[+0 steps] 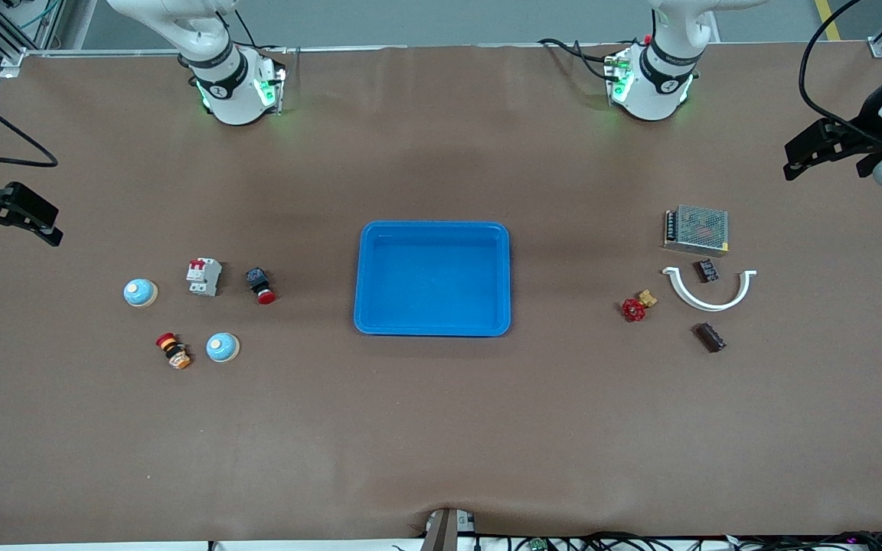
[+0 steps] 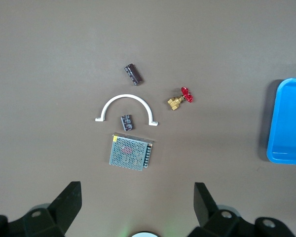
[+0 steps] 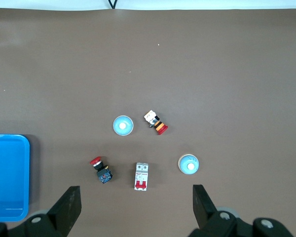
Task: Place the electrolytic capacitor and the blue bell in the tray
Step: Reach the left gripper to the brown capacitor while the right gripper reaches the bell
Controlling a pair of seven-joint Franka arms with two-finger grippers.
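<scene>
Blue tray point(image 1: 432, 229) sits mid-tabletop point(image 1: 441, 428), nothing in it; used as the landmark below.

Toward the right arm's end from the tray: two blue bells, one point(image 1: 140, 292) well apart from the tray and level with it, the other point(image 1: 223, 347) closer to the tray and nearer the front camera. Between them and the tray's level: a white circuit breaker point(image 1: 204, 276) with red toggles, a red-capped push button point(image 1: 261, 285) on its side just beside the breaker on the tray's side, and a red-yellow-black button switch point(image 1: 173, 350) just beside the nearer bell.

Toward the left arm's end from the tray: a red-handled brass valve point(image 1: 638, 305) closest to the tray; a white half-ring clamp point(image 1: 709, 289); a dark cylindrical capacitor point(image 1: 709, 337) nearer the front camera than the clamp; a second small dark part point(image 1: 707, 270) inside the clamp's arc; a mesh-cased power supply point(image 1: 697, 229) farther from the camera.

Left end effector point(image 2: 138, 207): up over the bare tabletop just off the power supply, jaws wide, nothing held. Right end effector point(image 3: 137, 207): up over the tabletop near the breaker, jaws wide, nothing held.
</scene>
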